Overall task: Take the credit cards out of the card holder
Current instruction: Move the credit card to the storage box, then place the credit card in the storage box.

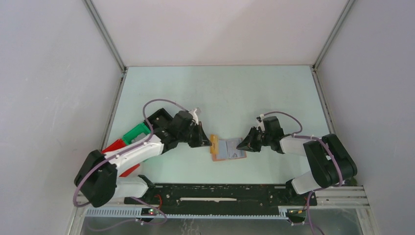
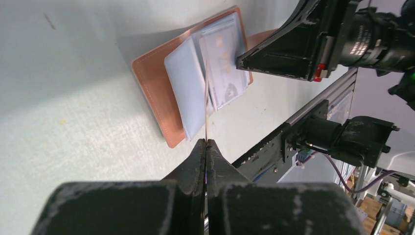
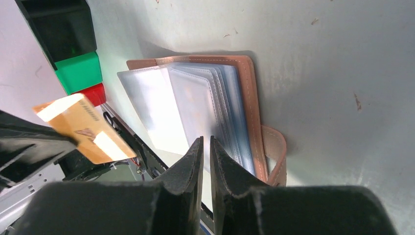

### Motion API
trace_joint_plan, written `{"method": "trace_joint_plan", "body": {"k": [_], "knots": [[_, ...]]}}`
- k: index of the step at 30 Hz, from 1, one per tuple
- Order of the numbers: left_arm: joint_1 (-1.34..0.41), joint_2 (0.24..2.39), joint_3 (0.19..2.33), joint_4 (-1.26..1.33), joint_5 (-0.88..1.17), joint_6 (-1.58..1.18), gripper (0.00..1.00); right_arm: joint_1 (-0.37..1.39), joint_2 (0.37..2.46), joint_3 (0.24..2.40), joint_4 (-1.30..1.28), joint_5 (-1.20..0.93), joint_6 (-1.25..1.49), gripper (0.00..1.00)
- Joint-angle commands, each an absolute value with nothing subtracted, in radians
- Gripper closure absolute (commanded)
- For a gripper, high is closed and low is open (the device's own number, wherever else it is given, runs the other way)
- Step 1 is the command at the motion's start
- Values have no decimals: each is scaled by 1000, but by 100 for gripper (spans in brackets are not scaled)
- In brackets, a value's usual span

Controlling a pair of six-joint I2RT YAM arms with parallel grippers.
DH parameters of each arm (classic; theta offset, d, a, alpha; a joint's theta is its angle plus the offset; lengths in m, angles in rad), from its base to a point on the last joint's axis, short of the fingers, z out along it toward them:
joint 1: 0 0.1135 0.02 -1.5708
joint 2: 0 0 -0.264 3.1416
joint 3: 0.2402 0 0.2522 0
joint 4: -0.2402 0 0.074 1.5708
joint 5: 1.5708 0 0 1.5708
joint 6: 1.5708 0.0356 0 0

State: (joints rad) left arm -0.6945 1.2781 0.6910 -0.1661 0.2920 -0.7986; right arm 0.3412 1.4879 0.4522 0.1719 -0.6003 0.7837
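Tan leather bifold card holder [image 1: 228, 150], open on table [image 1: 220, 93]; clear sleeves [image 3: 195, 98] limp, slippery. Thin orange card [image 3: 83, 128], left of holder: stiff, light, edge-pinched in left gripper [image 2: 206, 143] jaws. Jaws of right gripper [image 3: 206, 142] at sleeves, near-closed; grip unclear.

Holder [image 3: 247, 98]: tan-brown, with a paler stitch line round the edge.
Sleeves [image 3: 195, 103]: clear to pale blue-grey, white where glare hits; faint grey print shows through one.
Card [image 3: 83, 128]: orange-tan with two cream bands and dark lettering I can't read.
My left gripper [image 2: 206, 147]: black, scuffed grey lower down.
My right gripper [image 3: 205, 142]: black, same grey scuffing.
Bins: black bin [image 3: 58, 27], green bin [image 3: 78, 71], red bin [image 3: 93, 93], each one flat colour.
Table [image 1: 220, 93]: pale mint-white, a few brown specks.
Cables [image 1: 161, 101]: purple.
Walls [image 1: 220, 29]: plain off-white.
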Motion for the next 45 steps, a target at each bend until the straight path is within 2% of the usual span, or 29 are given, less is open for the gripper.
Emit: {"method": "trace_joint_plan", "body": {"k": [1, 9, 16, 27, 34, 45], "knots": [[-632, 1153, 746, -299, 314, -718, 100, 341, 1482, 435, 46, -512, 724, 81], [-376, 836, 774, -686, 257, -668, 100, 339, 1422, 478, -51, -503, 683, 81], [-188, 704, 866, -1014, 122, -665, 100, 339, 1407, 507, -76, -528, 669, 81], [-57, 709, 1078, -1275, -124, -621, 100, 336, 1450, 545, -95, -583, 642, 81], [-12, 752, 1211, -1424, -358, -580, 100, 333, 1476, 573, -107, -601, 628, 81], [112, 805, 1201, -1396, -470, -514, 100, 332, 1513, 611, -132, -624, 601, 81]]}}
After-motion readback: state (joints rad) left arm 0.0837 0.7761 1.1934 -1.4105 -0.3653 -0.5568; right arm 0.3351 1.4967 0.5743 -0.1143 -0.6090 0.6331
